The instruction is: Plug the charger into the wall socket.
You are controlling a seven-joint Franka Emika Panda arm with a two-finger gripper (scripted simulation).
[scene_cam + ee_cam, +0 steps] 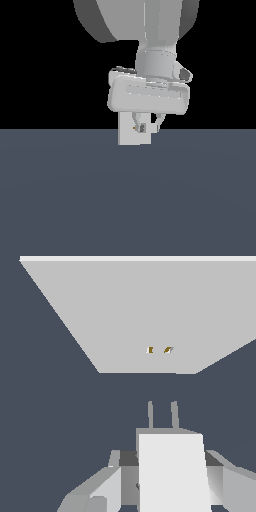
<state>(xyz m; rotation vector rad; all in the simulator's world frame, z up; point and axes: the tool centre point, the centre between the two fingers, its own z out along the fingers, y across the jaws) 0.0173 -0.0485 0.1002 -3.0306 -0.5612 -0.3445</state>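
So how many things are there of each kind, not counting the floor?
Chargers: 1, the charger, a white block with two prongs, held in the gripper.
Wall sockets: 1, the wall socket, a flat pale plate with small orange marks.
Robot arms: 1, with that one gripper.
Total: 3 things.

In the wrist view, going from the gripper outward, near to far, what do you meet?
Gripper shut on the small white-grey box-shaped charger → its two thin grey prongs → a gap of dark blue-grey floor → flat white-grey square wall socket with two small orange slots.
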